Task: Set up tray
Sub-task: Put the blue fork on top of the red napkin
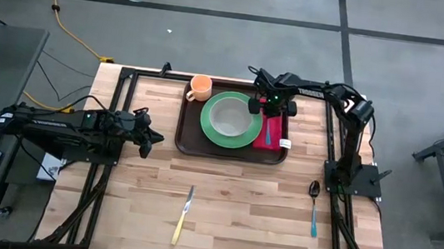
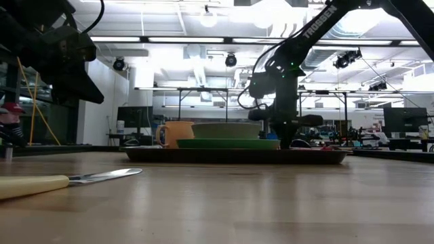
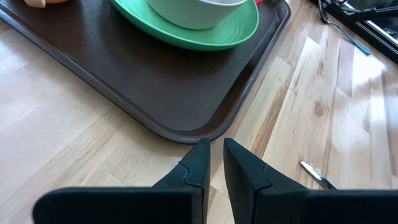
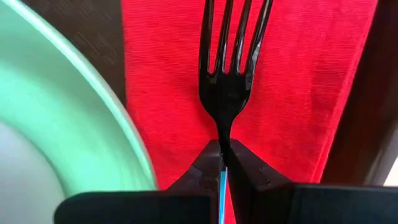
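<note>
The dark brown tray (image 1: 192, 129) lies at the table's far middle. On it stand a green plate (image 1: 209, 123) with a white bowl (image 1: 229, 117), an orange mug (image 1: 199, 87) and a red napkin (image 4: 298, 93). My right gripper (image 4: 222, 155) points down over the napkin, shut on a black fork with a blue handle (image 1: 268, 134). My left gripper (image 3: 215, 149) waits left of the tray (image 3: 155, 81), near its corner. Its fingers stand a little apart with nothing between them. My right gripper pinches the fork's thin neck (image 4: 222, 134), just behind the tines, between its two fingertips. The fingers come from above and lie across the fork. The fork lies level along the napkin's length, the blue handle (image 4: 222, 186) passing back between the fingers. Whether it touches the napkin I cannot tell.
A knife with a yellow handle (image 1: 184, 214) lies on the bare wood near the front edge. A spoon with a blue handle (image 1: 314, 206) lies near the right edge. Between these and the tray is open wood.
</note>
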